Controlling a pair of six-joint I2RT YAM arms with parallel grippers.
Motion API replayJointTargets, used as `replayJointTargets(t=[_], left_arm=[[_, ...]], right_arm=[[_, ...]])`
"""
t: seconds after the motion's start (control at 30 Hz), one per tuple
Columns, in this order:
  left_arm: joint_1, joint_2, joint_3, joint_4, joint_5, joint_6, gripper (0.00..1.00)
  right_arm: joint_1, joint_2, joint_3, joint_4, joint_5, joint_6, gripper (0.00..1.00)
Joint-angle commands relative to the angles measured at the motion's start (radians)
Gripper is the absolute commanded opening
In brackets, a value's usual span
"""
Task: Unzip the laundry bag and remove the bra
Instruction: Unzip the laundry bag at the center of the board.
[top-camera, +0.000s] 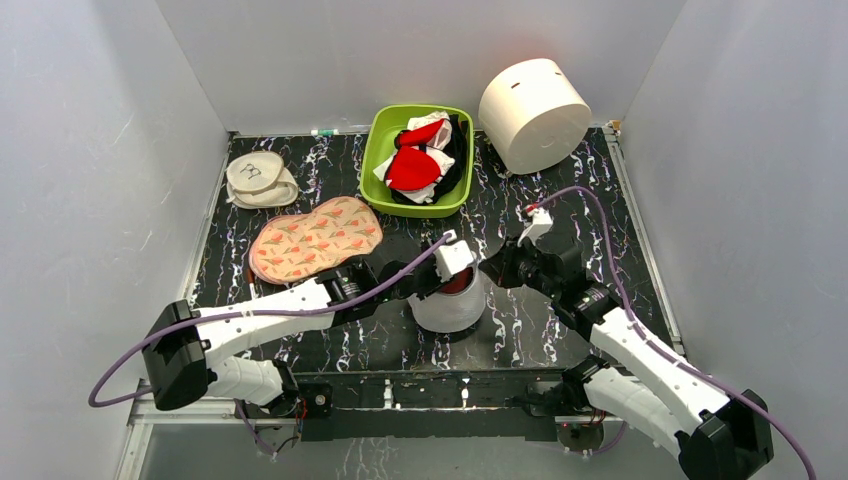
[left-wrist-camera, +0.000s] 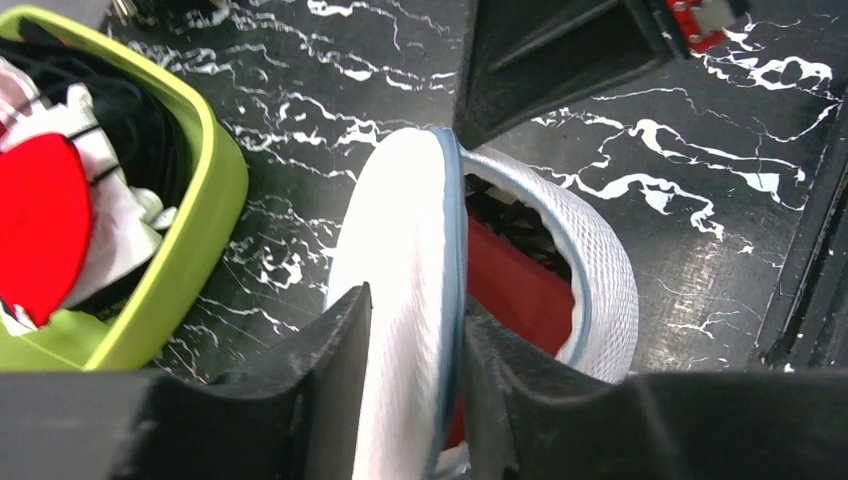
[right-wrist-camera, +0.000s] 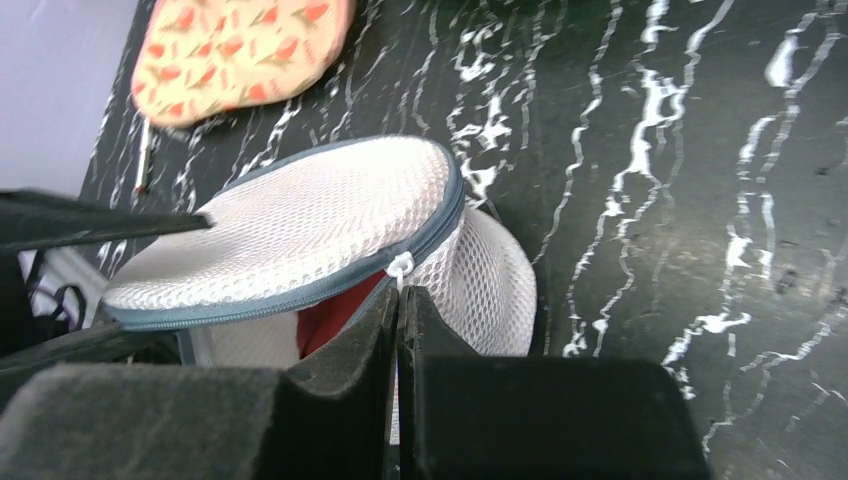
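Black fingers of the left gripper (left-wrist-camera: 415, 310) stand either side of the raised lid (left-wrist-camera: 400, 230) of the laundry bag (right-wrist-camera: 480, 270), though whether they pinch it or merely flank it I cannot tell; the right gripper (right-wrist-camera: 398, 292) is clenched shut, the white zip pull (right-wrist-camera: 400, 266) just at its tips. Past the lid the bra (left-wrist-camera: 515, 290) sits inside the bag, dark red in the gap. I judge the lid should tip further back before anything reaches in, well clear of the green bin (left-wrist-camera: 205, 240) beyond.
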Motion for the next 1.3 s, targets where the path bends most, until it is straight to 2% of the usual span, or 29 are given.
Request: replayJointTargets(t=[0.0, 0.17, 0.3, 0.43, 0.6, 0.8, 0.87, 1.07, 1.27], left_arm=[[-0.007, 0.016, 0.036, -0.019, -0.028, 0.003, 0.41], [-0.011, 0.01, 0.029, -0.011, -0.006, -0.002, 0.61], [-0.017, 0.01, 0.028, -0.009, -0.003, -0.003, 0.62], [-0.018, 0.019, 0.036, -0.016, -0.006, -0.004, 0.57], [-0.02, 0.019, 0.036, -0.016, -0.026, -0.003, 0.45], [-0.026, -0.006, 0.031, -0.007, -0.025, 0.002, 0.18], [-0.028, -0.02, 0.021, 0.002, -0.017, 0.005, 0.12], [-0.03, -0.067, -0.008, 0.03, 0.037, 0.018, 0.0], [-0.031, -0.126, -0.042, 0.071, 0.055, 0.023, 0.0]], right_arm=[[0.0, 0.022, 0.068, 0.075, -0.166, -0.036, 0.0], [0.0, 0.037, 0.073, 0.111, -0.212, -0.015, 0.0], [0.001, 0.047, 0.082, 0.114, -0.252, -0.009, 0.0], [0.009, 0.048, 0.083, 0.115, -0.273, -0.007, 0.0], [0.015, 0.043, 0.083, 0.114, -0.286, -0.007, 0.0], [0.025, 0.05, 0.093, 0.11, -0.314, -0.009, 0.0], [0.025, 0.052, 0.099, 0.104, -0.304, -0.009, 0.0], [0.026, 0.073, 0.095, 0.1, -0.26, -0.011, 0.0], [0.025, 0.084, 0.094, 0.068, -0.131, -0.014, 0.0]])
